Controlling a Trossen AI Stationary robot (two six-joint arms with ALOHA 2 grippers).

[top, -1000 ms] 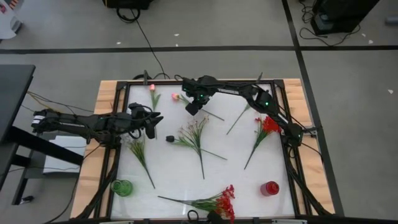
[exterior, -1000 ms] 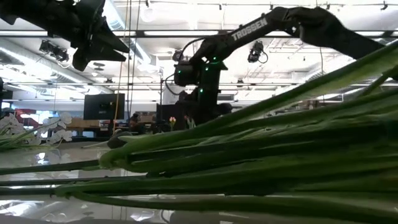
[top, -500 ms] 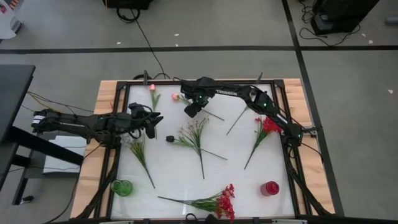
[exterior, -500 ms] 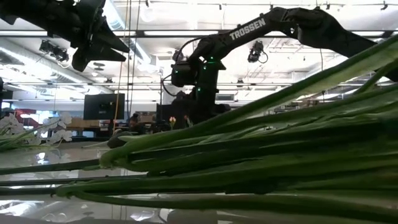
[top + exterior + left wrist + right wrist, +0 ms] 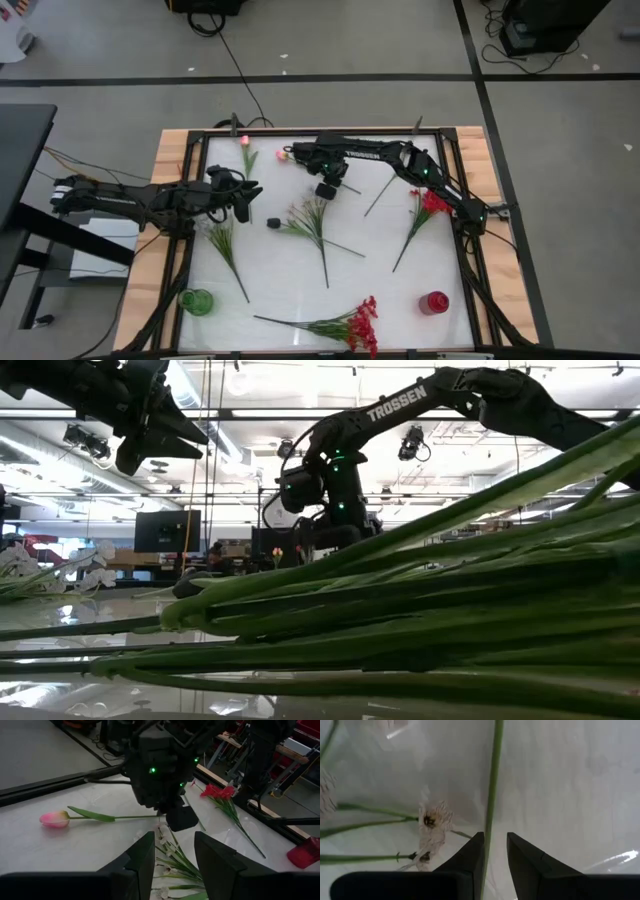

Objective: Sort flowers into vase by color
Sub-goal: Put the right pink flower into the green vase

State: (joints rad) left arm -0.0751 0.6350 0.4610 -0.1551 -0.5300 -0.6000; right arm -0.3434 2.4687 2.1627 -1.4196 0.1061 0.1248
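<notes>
pink tulip stem (image 5: 492, 785) | runs between right gripper (image 5: 495, 851) fingers | fingers apart, not clamped

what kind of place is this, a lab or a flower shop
Most likely a robotics lab or workshop, not a shop: a framed white table stands on a grey floor with taped lines and loose cables, and the low view shows industrial ceiling lights over an open workspace.

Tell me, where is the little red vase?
In the high view the red vase stands near the table's front right corner, below the red flower spray and right of the red bunch at the front edge.
</notes>
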